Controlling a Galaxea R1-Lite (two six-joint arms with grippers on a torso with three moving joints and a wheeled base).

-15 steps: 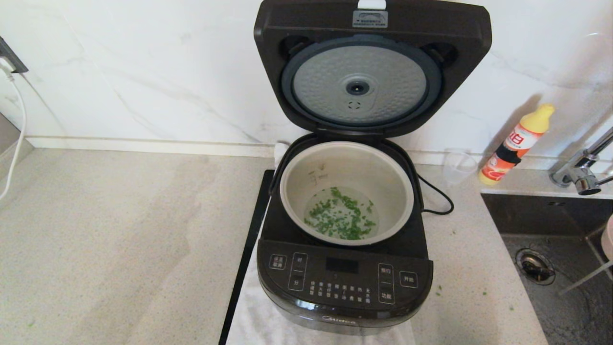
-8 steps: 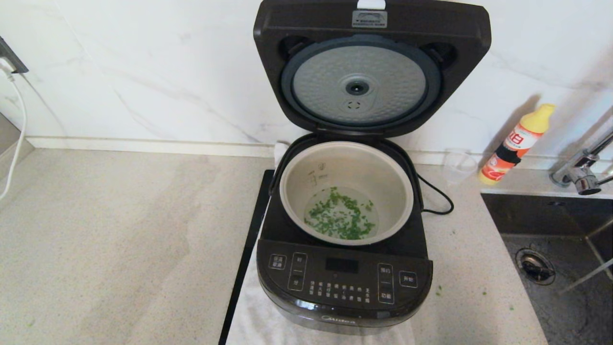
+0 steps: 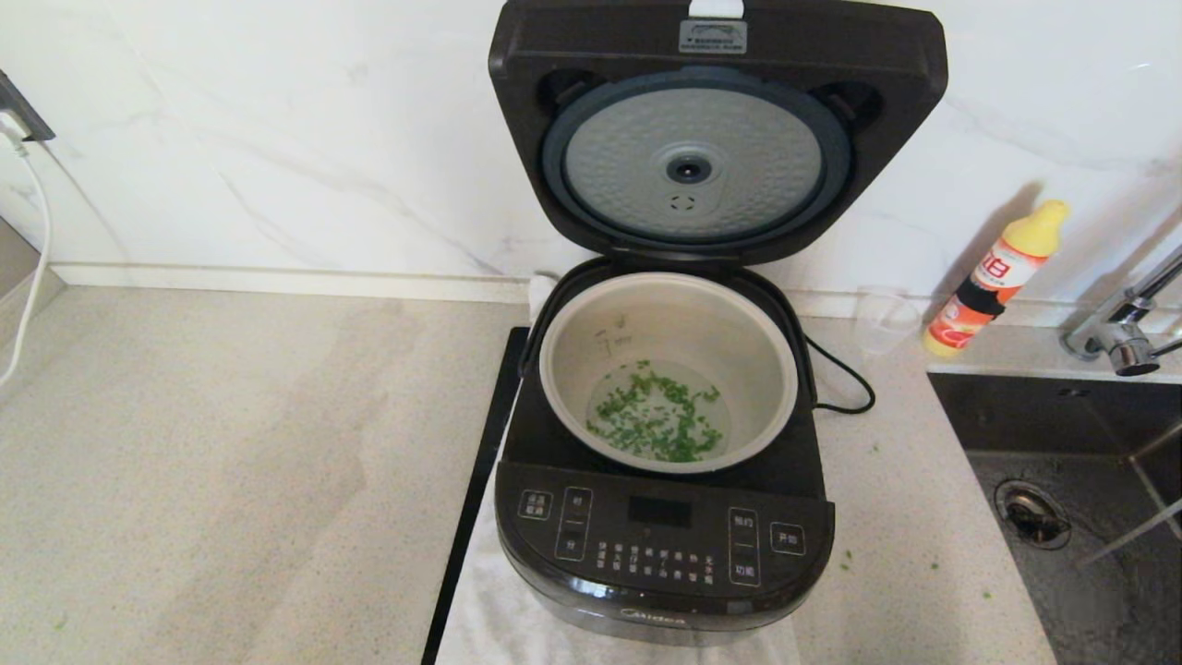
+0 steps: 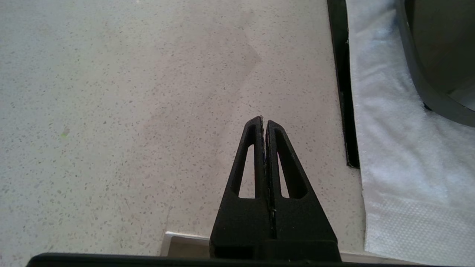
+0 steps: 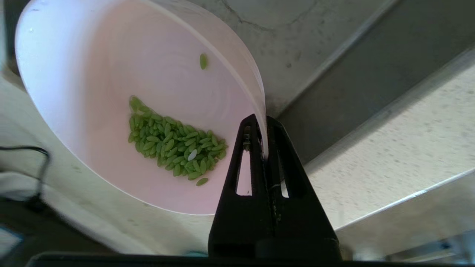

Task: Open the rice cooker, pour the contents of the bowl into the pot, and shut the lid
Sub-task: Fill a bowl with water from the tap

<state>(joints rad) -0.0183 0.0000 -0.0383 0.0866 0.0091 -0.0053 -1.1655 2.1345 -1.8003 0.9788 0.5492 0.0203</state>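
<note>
The black rice cooker [image 3: 663, 545] stands on a white towel with its lid [image 3: 716, 129] swung fully up, silver dimpled disc facing me. The pale pot [image 3: 667, 369] inside holds water with green grains floating in it. In the right wrist view my right gripper [image 5: 261, 120] is shut on the rim of a pale pink bowl [image 5: 111, 92], held tilted over the counter beside the sink, with a heap of green grains [image 5: 174, 148] still in it. Neither the bowl nor either arm shows in the head view. My left gripper [image 4: 264, 121] is shut and empty above the counter left of the cooker.
A steel sink [image 3: 1071, 517] with a tap [image 3: 1122, 328] lies to the right. An orange and yellow bottle [image 3: 997, 277] and a clear cup [image 3: 885, 319] stand at the back wall. The cooker's cord [image 3: 845, 374] loops behind it. A few green grains lie on the counter.
A pale edge at the far right of the head view, over the sink, has slipped out of the frame. The cooker, lid and pot have not moved.
</note>
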